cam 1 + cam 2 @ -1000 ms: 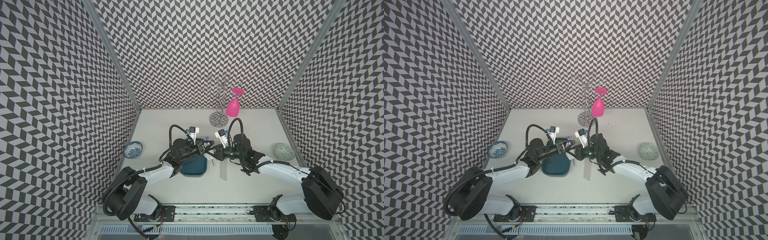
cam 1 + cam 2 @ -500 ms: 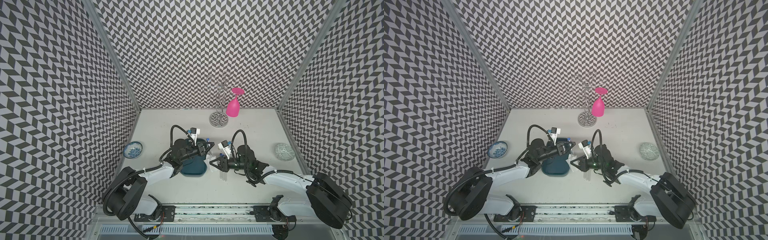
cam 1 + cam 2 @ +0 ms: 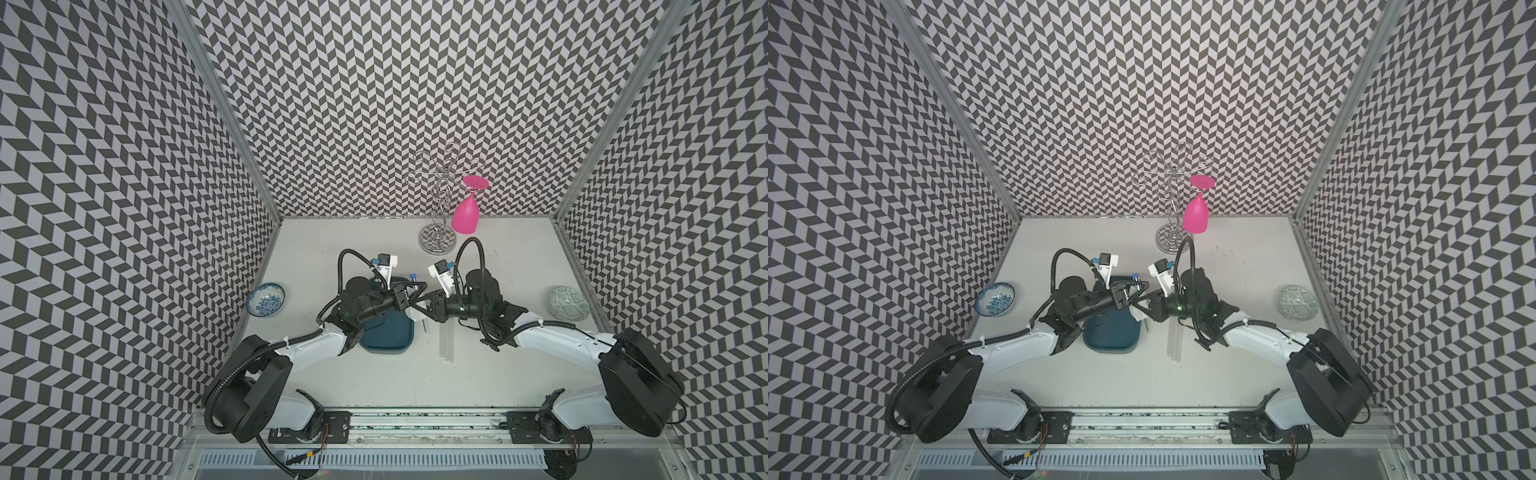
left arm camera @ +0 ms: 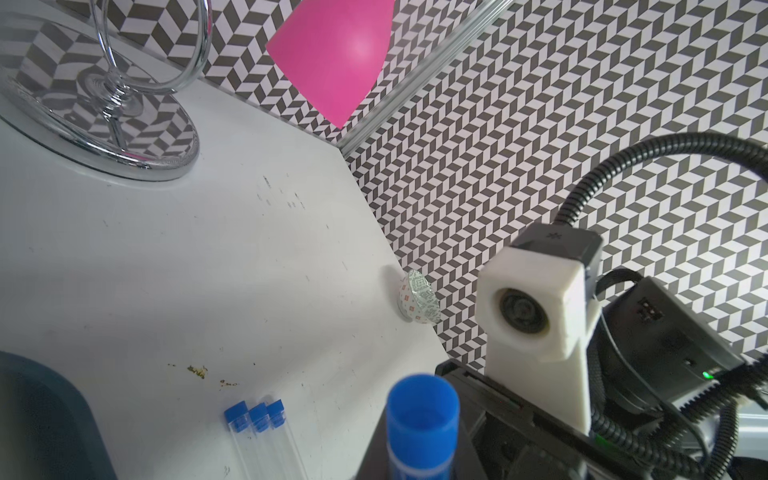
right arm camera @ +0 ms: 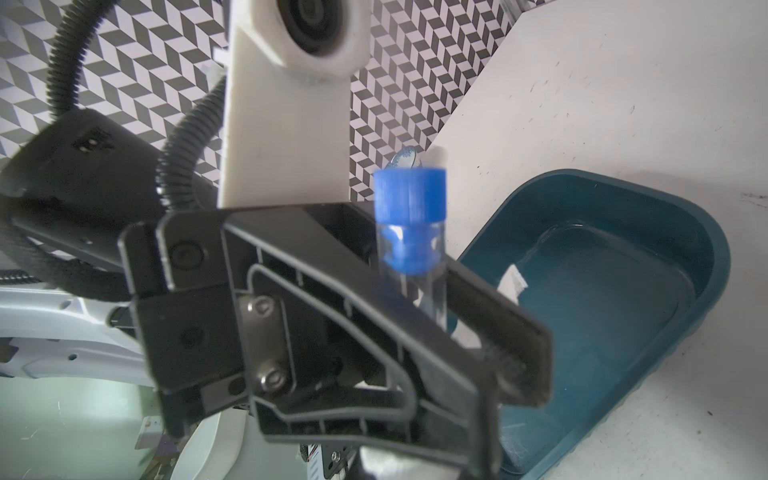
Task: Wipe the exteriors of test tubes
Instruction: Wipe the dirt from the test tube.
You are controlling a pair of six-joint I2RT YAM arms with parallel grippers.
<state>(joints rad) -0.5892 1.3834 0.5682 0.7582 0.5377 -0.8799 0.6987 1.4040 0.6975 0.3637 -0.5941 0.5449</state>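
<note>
Now, in both top views, the left gripper (image 3: 417,287) is hovering over the far right corner of the teal tray (image 3: 386,338), with its jaws clamped on one test tube (image 3: 412,277) that is standing roughly upright, blue cap up. The right gripper (image 3: 417,306) is meeting it almost tip to tip above the tray's right rim. A white tissue wad (image 3: 420,324) is showing just under its tips, but I cannot tell whether its jaws are pressing that wad. The three other test tubes (image 3: 446,345) are lying side by side on the table (image 3: 498,257), just beside the tray on its right. In the left wrist view, the held cap (image 4: 422,411) is filling the lower edge. In the right wrist view, the left jaws are gripping the clear body a little under the cap, above the tray. I am judging the risk so: the tube is smooth and is held at one narrow place, so a sideways push from the wad could be turning it or sliding it out, down into the tray. Also, the two grippers are so near each other that they could be knocking together.
</note>
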